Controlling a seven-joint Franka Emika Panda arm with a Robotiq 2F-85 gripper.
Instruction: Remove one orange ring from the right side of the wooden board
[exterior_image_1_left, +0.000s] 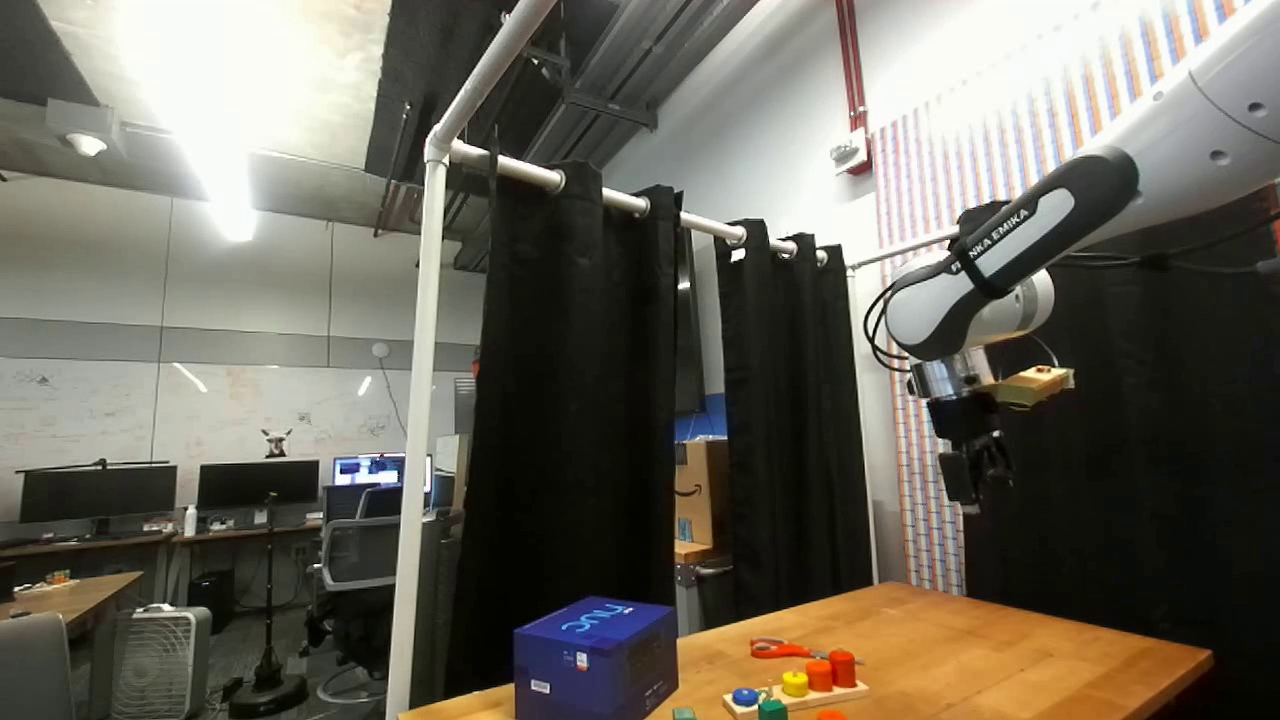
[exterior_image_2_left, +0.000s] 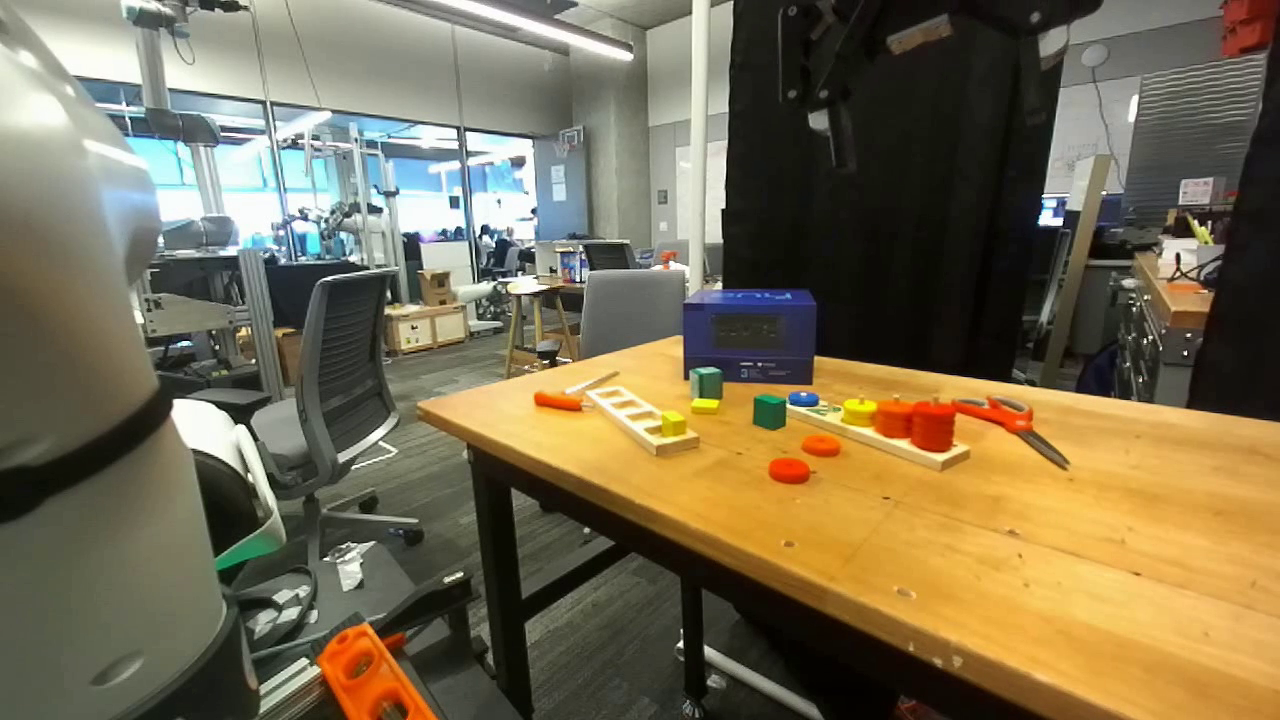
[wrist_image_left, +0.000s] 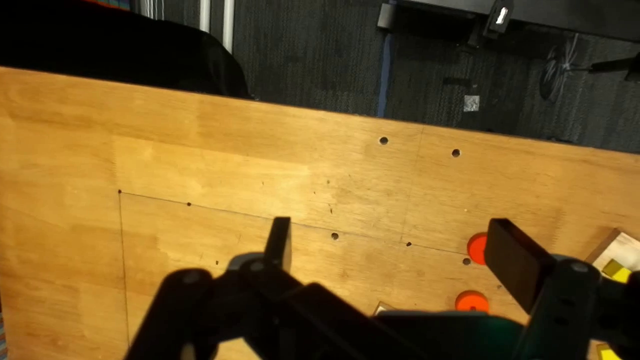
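Observation:
The wooden peg board lies on the table in both exterior views. It carries a taller stack of orange rings at one end, also visible here, then a shorter orange stack. Two loose orange rings lie flat on the table beside the board. They also show in the wrist view, partly hidden by the gripper. My gripper is high above the table, away from the board. In the wrist view its fingers are wide apart with nothing between them.
On the board are also a yellow ring and a blue ring. Red scissors lie behind its end. A blue box, green blocks, a yellow piece, a slotted wooden tray and an orange-handled tool are nearby.

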